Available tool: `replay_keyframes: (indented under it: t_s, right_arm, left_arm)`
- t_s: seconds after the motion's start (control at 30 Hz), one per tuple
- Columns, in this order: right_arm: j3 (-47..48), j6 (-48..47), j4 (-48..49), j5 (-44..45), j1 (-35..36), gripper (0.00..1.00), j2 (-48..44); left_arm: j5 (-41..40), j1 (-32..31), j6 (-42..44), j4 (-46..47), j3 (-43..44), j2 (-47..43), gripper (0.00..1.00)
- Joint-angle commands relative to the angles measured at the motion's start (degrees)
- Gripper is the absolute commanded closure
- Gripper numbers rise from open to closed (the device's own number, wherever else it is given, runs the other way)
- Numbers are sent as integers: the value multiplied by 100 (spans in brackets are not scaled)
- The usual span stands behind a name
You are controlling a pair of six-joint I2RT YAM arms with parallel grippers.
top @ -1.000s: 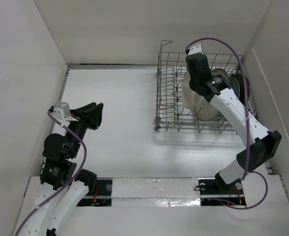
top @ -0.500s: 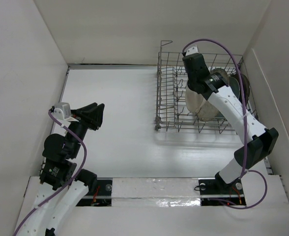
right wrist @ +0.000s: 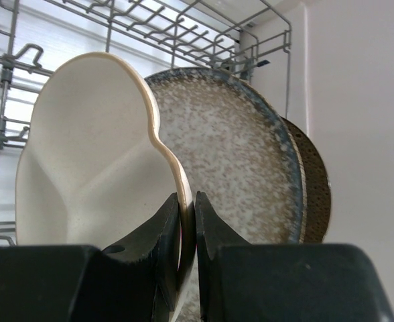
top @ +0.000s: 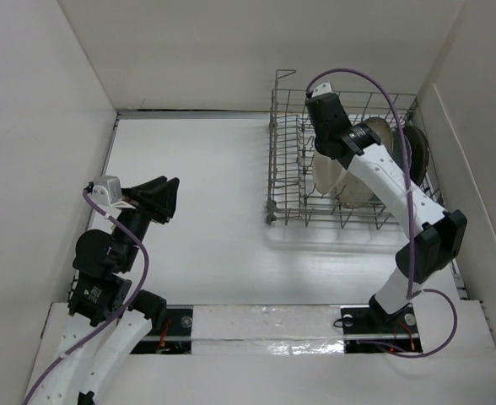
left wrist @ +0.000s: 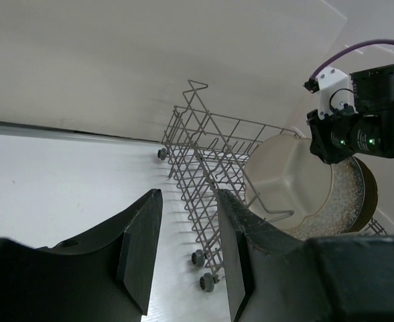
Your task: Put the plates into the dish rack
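Here right fingers pinch the cream plate in the dish rack, left fingers spread.

Four plates: cream plate, speckled plate, grey-green plate, brown plate. One dish rack. Two grippers: left gripper, right gripper.

Cream plate, speckled plate, grey-green plate and brown plate against a grey wire dish rack.
The speckled plate is beige-grey, flecked brown, with a blue-grey rim. A purple cable loops above the white right arm and white table.
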Motion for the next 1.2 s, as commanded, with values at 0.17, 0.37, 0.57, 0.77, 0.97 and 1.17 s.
replay_keyframes:
  t_s: [0.17, 0.37, 0.57, 0.77, 0.97, 1.17]
  right_arm:
    - [342, -115, 580, 270, -34, 100, 34]
    - [193, -185, 667, 305, 80, 100, 51]
    - [-62, -194, 826, 384, 204, 92, 244]
    - [-300, -150, 1054, 464, 256, 77, 236]
    - [-308, -27, 1107, 367, 309, 68, 245]
    - [-502, 131, 1310, 235, 432, 67, 297]
  left_arm:
    - [24, -25, 48, 212, -3, -33, 64]
    - [42, -25, 39, 221, -11, -15, 64]
    - [42, -25, 39, 221, -20, -15, 64]
    - [42, -25, 39, 221, -20, -7, 64]
    - [51, -25, 39, 221, -12, 2, 64]
    - [42, -25, 57, 221, -20, -6, 64]
